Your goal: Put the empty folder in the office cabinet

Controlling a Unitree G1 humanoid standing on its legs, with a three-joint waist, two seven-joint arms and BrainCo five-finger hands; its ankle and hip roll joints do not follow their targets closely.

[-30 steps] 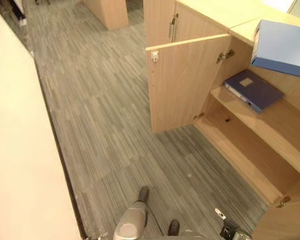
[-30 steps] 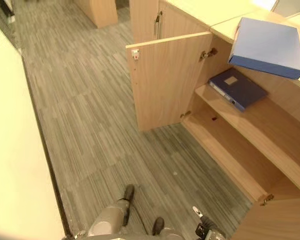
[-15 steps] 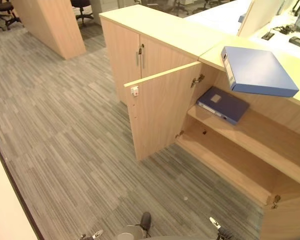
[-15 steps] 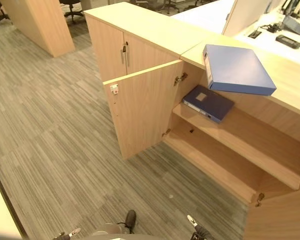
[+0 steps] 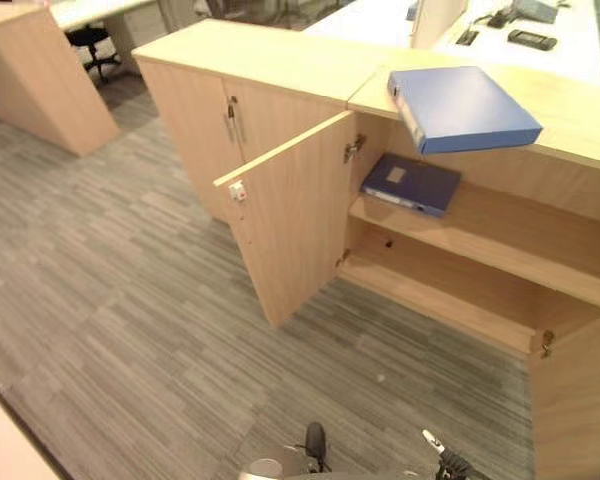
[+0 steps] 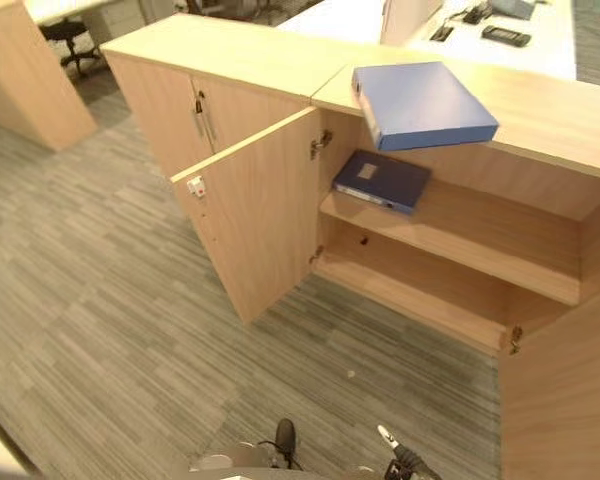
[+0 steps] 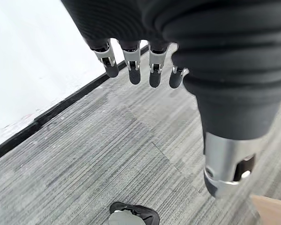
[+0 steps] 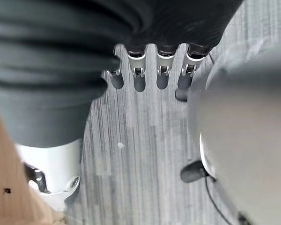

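Presently, I log the following from my station. Item one: a light blue folder (image 5: 465, 107), lying flat on the cabinet top (image 5: 280, 58), one corner jutting past the front edge above the open compartment. Item two: a dark blue folder (image 5: 411, 184), flat on the upper shelf (image 5: 500, 240) inside the office cabinet, at that shelf's left end. Item three: the lower shelf (image 5: 440, 300), bare wood. Item four: the cabinet door (image 5: 292, 225), swung wide towards me; the doors further left are closed. Item five: my left hand (image 7: 136, 65), hanging over the grey carpet (image 5: 130, 300), fingers straight and relaxed, holding nothing. Item six: my right hand (image 8: 150, 70), likewise over carpet beside the cabinet, fingers extended and empty.
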